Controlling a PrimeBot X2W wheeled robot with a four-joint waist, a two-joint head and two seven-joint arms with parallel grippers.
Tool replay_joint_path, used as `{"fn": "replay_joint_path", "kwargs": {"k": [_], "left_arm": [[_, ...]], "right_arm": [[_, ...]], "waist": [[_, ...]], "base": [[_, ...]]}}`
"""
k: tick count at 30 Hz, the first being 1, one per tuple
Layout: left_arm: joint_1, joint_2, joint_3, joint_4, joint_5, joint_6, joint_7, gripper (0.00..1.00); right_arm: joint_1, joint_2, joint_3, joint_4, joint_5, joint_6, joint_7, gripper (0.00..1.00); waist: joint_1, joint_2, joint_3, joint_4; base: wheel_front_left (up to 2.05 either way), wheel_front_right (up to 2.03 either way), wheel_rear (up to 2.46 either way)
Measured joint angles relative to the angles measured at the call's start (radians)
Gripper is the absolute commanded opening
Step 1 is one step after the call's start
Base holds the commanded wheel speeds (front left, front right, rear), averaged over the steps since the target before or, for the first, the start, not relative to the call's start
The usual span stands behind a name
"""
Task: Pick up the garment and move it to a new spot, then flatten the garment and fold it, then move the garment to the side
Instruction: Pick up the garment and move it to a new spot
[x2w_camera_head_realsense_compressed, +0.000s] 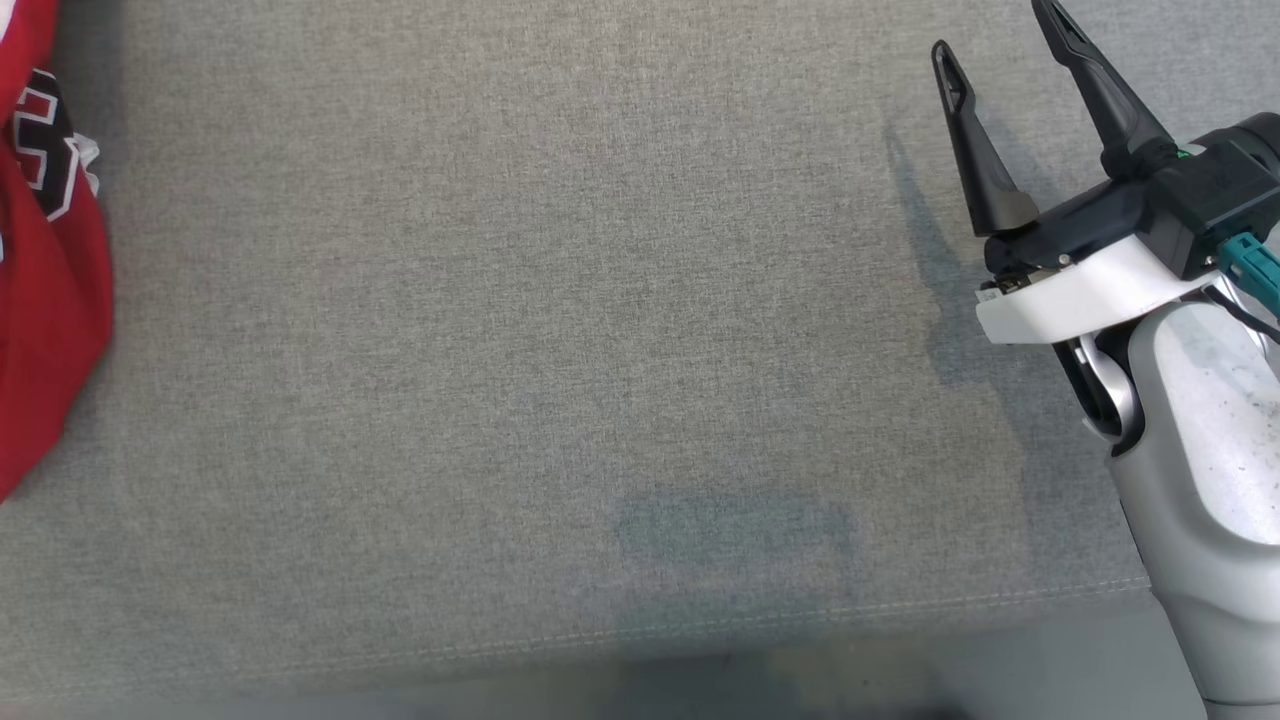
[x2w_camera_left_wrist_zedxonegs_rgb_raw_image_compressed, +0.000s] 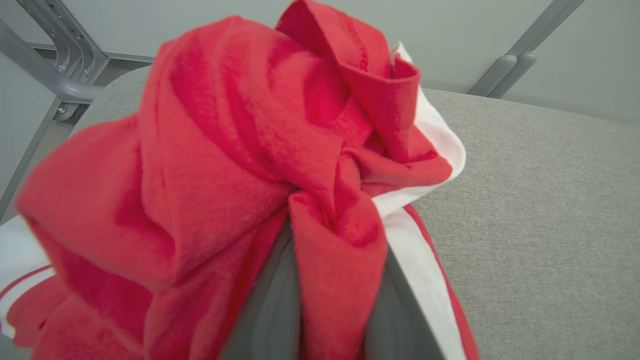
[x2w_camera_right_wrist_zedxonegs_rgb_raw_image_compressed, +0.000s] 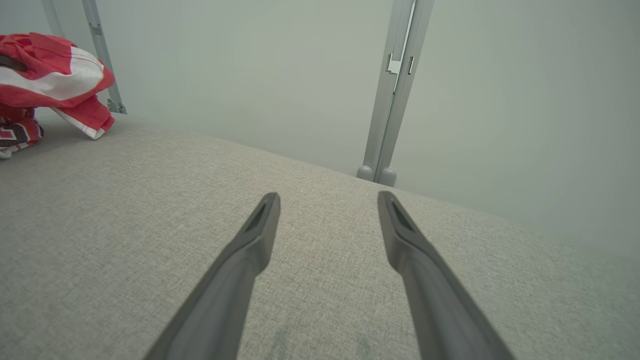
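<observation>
The left hand (x2w_camera_left_wrist_zedxonegs_rgb_raw_image_compressed: 332, 235) pinches a bunched fold of the red jersey (x2w_camera_left_wrist_zedxonegs_rgb_raw_image_compressed: 215, 150), white-striped with black lettering, at the head view's left edge. The right hand (x2w_camera_head_realsense_compressed: 995, 30) stands wide over the grey fabric bench (x2w_camera_head_realsense_compressed: 600, 350). Pale walls and metal posts (x2w_camera_right_wrist_zedxonegs_rgb_raw_image_compressed: 395, 90) stand behind.

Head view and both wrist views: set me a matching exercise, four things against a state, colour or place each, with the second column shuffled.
Column one:
1. left gripper
2. right gripper
3. garment
4. metal post

Column two:
A. upright behind the far edge of the grey surface
B. clamped on cloth
C. red and white, bunched up
D. open, above the bare surface

Pairs: 1-B, 2-D, 3-C, 4-A.
</observation>
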Motion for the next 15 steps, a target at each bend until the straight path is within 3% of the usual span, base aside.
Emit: {"fn": "replay_joint_path", "kwargs": {"k": [1, 3, 6, 15], "left_arm": [[0.0, 0.005, -0.004, 0.0, 0.0, 0.0, 0.005, 0.04], [0.0, 0.014, -0.003, 0.001, -0.007, 0.0, 0.007, 0.13], [0.001, 0.017, -0.02, -0.007, -0.038, 0.0, 0.008, 0.06], [0.014, 0.017, -0.09, -0.041, -0.067, 0.0, 0.017, 0.38]], "right_arm": [[0.003, 0.0, -0.002, 0.0, 0.001, 0.0, 0.0, 1.0], [0.012, 0.0, -0.003, 0.002, 0.005, 0.0, 0.0, 1.0], [0.022, 0.002, -0.007, 0.008, 0.007, 0.0, 0.0, 1.0], [0.048, 0.014, -0.025, 0.016, 0.018, 0.0, 0.0, 1.0]], "waist": [[0.0, 0.0, -0.007, 0.0], [0.0, 0.0, -0.02, 0.0], [0.0, 0.0, -0.046, 0.001], [0.0, 0.0, -0.085, 0.002]], "base": [[0.0, 0.0, 0.0], [0.0, 0.0, 0.0], [0.0, 0.0, 0.0], [0.0, 0.0, 0.0]]}}
